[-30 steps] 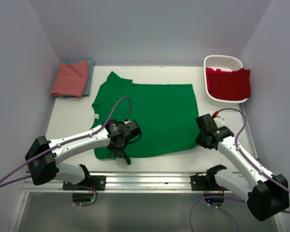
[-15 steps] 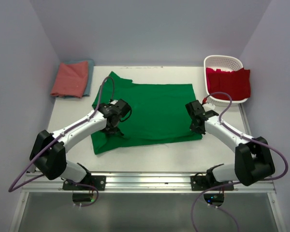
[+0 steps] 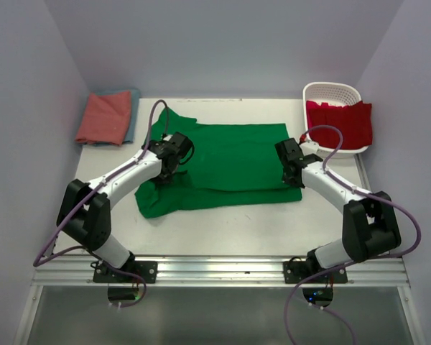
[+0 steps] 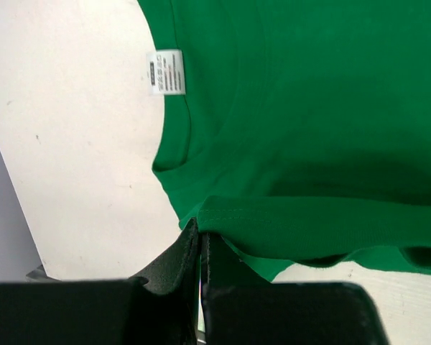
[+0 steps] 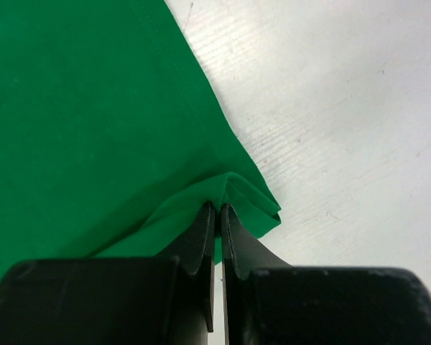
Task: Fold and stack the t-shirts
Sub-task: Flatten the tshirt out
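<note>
Overhead, a bright green t-shirt (image 3: 233, 154) lies spread across the middle of a white table (image 3: 223, 230), its near part doubled back over itself. The left gripper (image 3: 169, 164) sits at the shirt's left side, its black fingers pressed together on a stitched hem of the green cloth, just below a small white label (image 4: 166, 71) at the neckline. The right gripper (image 3: 292, 172) sits at the shirt's right edge, fingers likewise pinched tight on a folded corner of the cloth, with bare table just beside it. At the far left corner a folded salmon-pink t-shirt (image 3: 104, 117) rests on a teal-blue t-shirt (image 3: 133, 118). At the far right, a red t-shirt (image 3: 339, 123) hangs over the rim of a white lattice basket (image 3: 330, 90).
</note>
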Action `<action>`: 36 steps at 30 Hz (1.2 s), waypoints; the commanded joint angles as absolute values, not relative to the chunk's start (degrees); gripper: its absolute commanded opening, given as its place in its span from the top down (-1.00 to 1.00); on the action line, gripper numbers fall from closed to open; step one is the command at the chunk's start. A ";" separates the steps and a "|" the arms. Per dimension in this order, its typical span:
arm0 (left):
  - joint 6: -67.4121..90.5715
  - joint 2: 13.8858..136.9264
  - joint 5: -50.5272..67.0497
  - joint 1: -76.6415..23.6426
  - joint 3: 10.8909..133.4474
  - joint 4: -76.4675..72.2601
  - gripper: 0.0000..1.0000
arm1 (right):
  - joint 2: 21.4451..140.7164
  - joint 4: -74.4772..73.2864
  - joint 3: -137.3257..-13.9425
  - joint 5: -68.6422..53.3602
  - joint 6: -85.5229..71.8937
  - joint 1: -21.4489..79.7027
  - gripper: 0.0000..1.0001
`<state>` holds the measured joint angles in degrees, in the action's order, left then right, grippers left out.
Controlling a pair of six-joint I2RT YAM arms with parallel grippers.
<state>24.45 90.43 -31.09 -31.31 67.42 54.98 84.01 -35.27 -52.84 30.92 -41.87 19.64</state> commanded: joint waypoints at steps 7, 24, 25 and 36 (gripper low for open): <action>21.19 93.51 -35.15 -28.22 76.10 52.47 1.00 | 86.30 -34.01 -58.53 34.89 -40.08 17.58 1.00; 16.88 105.55 -37.61 -25.40 86.65 50.54 1.00 | 96.15 -31.91 -64.95 35.33 -40.25 16.26 1.00; 16.79 105.99 -38.40 -25.31 87.01 49.93 0.76 | 96.24 -31.47 -64.95 35.42 -40.25 16.26 1.00; 24.25 96.70 -42.03 -25.31 81.95 47.74 -1.00 | 81.24 -25.67 -56.96 33.94 -36.74 16.35 -0.55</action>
